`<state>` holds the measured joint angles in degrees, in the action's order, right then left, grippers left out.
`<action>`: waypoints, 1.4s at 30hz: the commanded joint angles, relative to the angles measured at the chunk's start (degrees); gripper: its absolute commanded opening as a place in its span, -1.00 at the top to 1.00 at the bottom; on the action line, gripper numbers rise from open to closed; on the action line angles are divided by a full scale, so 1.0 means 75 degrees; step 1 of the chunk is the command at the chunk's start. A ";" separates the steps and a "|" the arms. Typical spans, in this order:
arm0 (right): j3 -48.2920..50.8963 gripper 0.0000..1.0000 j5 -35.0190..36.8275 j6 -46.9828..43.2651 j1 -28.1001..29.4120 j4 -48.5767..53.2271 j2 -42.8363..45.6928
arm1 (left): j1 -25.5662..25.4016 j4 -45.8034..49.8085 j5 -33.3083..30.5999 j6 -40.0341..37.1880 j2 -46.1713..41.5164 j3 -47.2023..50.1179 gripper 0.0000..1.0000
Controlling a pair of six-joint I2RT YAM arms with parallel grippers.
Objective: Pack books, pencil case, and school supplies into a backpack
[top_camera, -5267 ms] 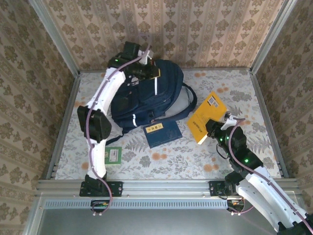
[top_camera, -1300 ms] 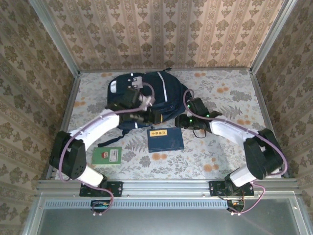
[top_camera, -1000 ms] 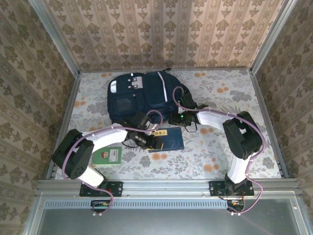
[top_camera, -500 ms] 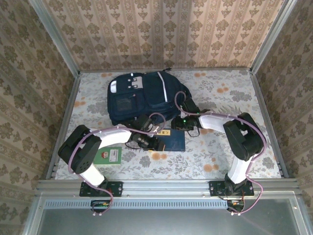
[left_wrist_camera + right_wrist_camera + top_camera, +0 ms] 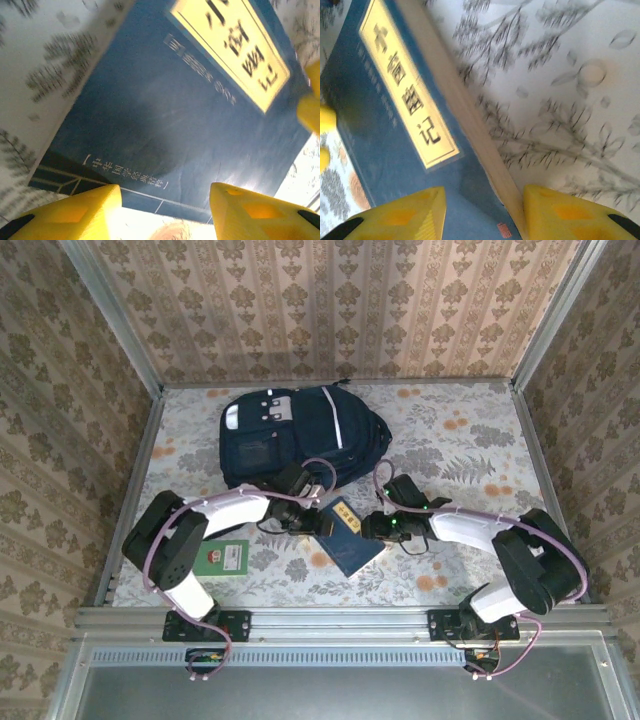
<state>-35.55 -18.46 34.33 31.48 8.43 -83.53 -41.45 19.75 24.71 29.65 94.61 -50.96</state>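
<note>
I'm seeing the thin navy cream-labelled book (image 5: 350,542) lying on the worktop (image 5: 480,440) near the navy striped fabric backpack (image 5: 290,435). Left hand (image 5: 165,200) and right hand (image 5: 484,200) are flanking it, both spread, gripping nothing. Looks light, stiff and slick; I'd pinch an edge.

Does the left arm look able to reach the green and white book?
Probably yes: the green-and-white book lies uncovered beside that arm, though the left gripper is at the navy book.

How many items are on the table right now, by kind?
backpack: 1
books: 2 (navy book, green-and-white book)
Total: 3
</note>
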 commanded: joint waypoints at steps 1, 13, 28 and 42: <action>0.0175 0.06 -0.1033 0.0109 0.0260 0.0099 0.0325 | 0.0063 0.0292 -0.0328 -0.0326 0.0221 -0.0332 -0.02; -0.0285 -0.18 0.0334 -0.0108 0.0364 0.1200 0.0579 | 0.0303 0.0417 -0.0142 -0.0032 -0.0848 0.0486 -0.05; -0.1606 0.09 -0.0807 -0.0271 0.0361 0.0950 -0.1478 | 0.0219 -0.1531 0.1012 0.0872 -0.0159 0.1486 -0.03; -0.1395 0.32 -0.1910 -0.0013 0.0350 0.0773 -0.0863 | 0.0176 -0.1778 0.1252 0.0759 0.0218 0.1389 0.14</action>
<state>-46.50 -28.58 33.28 33.91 14.98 -91.61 -37.78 12.93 31.51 36.03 91.68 -41.52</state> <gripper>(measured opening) 0.346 0.435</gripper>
